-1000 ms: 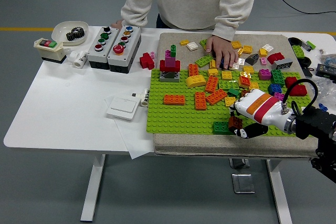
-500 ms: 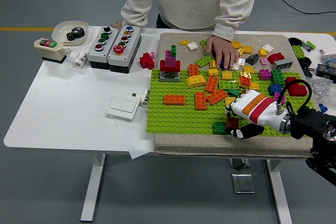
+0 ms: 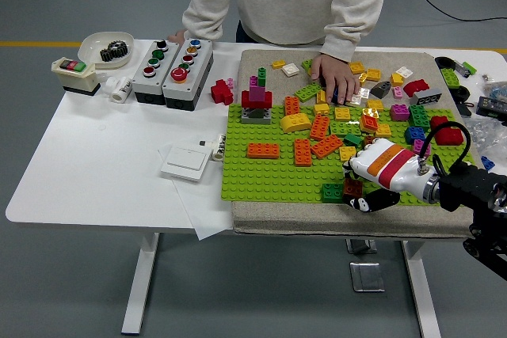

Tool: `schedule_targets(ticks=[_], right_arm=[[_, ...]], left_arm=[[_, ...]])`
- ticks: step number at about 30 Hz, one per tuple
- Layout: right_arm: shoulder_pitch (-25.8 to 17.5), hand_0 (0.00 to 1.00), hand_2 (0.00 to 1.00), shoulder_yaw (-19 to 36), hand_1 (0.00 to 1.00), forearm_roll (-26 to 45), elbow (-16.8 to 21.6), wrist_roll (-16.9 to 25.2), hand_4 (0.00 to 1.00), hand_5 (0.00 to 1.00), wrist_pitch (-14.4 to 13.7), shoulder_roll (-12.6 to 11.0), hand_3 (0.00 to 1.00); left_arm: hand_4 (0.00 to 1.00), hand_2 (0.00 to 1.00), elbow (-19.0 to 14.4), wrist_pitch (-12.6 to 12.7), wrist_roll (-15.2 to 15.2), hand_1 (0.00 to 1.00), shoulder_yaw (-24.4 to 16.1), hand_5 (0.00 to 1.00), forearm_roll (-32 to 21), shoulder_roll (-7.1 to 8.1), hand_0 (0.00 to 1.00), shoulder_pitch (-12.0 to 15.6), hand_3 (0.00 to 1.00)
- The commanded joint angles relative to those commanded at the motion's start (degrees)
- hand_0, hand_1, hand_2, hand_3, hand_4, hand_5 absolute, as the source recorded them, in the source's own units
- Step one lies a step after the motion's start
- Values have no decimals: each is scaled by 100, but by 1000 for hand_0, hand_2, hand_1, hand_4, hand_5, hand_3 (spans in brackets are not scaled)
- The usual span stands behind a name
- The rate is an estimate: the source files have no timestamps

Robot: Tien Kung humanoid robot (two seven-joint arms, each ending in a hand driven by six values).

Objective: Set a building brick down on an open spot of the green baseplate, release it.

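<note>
Reaching in from the right, the right hand (image 3: 379, 170) pinches a dark red brick (image 3: 352, 188) under its curled fingers, low over the green baseplate's (image 3: 261, 178) near edge. The brick sits at the hand's left tip, just beside a dark green brick (image 3: 332, 191); bare studs lie leftward.

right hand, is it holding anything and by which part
The right hand is curled down over a dark red brick on the green baseplate, fingers on its top and sides. The left hand is out of view.
</note>
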Motion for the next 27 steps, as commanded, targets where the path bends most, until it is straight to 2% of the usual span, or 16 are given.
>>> schedule_targets(ticks=[27], right_arm=[[53,258,549,14,454,-27,-78,58,754,558,81,54,536]], left_arm=[[787,793,2,-3,3,761,-7,744,27,11,754,-26,683]])
